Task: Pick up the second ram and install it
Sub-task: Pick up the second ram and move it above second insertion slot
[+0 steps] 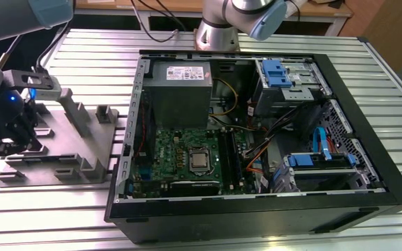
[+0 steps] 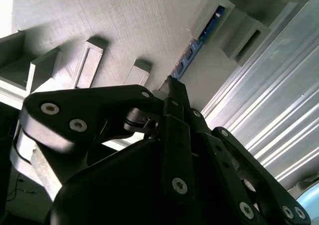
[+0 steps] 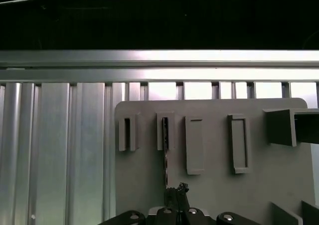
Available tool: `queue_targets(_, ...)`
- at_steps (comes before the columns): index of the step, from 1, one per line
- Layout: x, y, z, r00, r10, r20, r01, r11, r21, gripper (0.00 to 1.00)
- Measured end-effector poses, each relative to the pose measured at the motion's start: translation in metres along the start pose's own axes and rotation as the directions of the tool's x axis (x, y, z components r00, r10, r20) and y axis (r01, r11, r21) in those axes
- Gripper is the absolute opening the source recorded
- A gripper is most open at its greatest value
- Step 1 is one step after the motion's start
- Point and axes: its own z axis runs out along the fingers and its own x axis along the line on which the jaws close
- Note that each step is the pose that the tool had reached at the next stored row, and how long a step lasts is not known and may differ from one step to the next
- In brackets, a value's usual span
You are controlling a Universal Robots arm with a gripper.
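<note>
Exterior view: ribbed aluminium table (image 1: 47,219), wood furniture (image 1: 389,23) behind it. One grey fixture plate (image 1: 68,141) sits on the table, with one open PC case (image 1: 257,214) just beside the plate. First wrist view: row of four slot blocks (image 3: 239,142) on the plate. One second ram (image 3: 165,150) on the plate, seen edge-on as a thin dark stick, far end in one slot block; the second wrist view shows its edge blue. One gripper (image 3: 178,189) over the plate, fingers pressed close together on the ram's near end, pinching it.
</note>
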Motion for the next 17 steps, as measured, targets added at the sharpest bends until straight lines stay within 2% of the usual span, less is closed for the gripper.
queue_targets(11,0.0048,0.0024,0.0095,1.0,0.0,0.0,0.0,1.0,0.0,0.1)
queue_targets(17,0.0048,0.0025,0.0096,1.0,0.0,-0.0001,0.0,1.0,-0.0002,0.11)
